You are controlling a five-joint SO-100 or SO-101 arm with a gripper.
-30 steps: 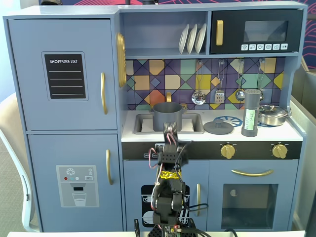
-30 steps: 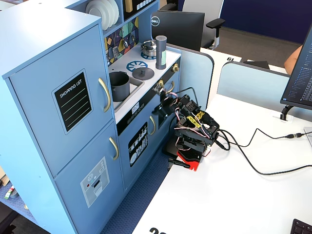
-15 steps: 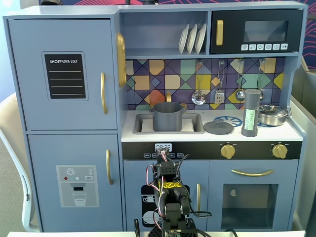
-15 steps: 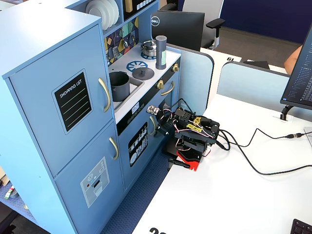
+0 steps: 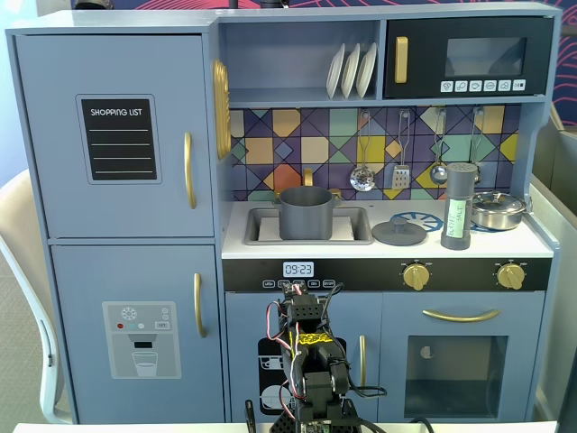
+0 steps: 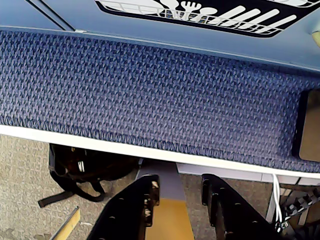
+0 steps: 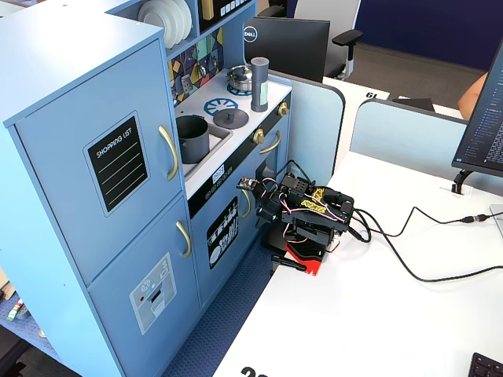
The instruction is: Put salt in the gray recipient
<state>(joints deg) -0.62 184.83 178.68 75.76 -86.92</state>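
Observation:
The salt (image 5: 458,207) is a tall gray shaker with a pale green label, standing upright at the right of the toy kitchen counter, and also shows as salt (image 7: 259,84). The gray recipient (image 5: 306,213), a dark gray pot with two side handles, sits in the sink, seen too as gray recipient (image 7: 192,138). My arm (image 5: 306,347) is folded low in front of the kitchen's lower doors, far below both. In the wrist view my gripper (image 6: 179,189) points down over the desk's edge, open, with nothing between its fingers.
A flat gray lid (image 5: 398,233) and a shiny steel pan (image 5: 498,209) sit on the counter beside the salt. A blue fabric partition (image 6: 150,95) runs below the kitchen. A black bag (image 6: 80,165) lies on the floor. Cables (image 7: 416,263) trail across the white desk.
My arm has dropped from counter height in front of the pot to a folded pose by the lower doors. Salt and pot stayed in place.

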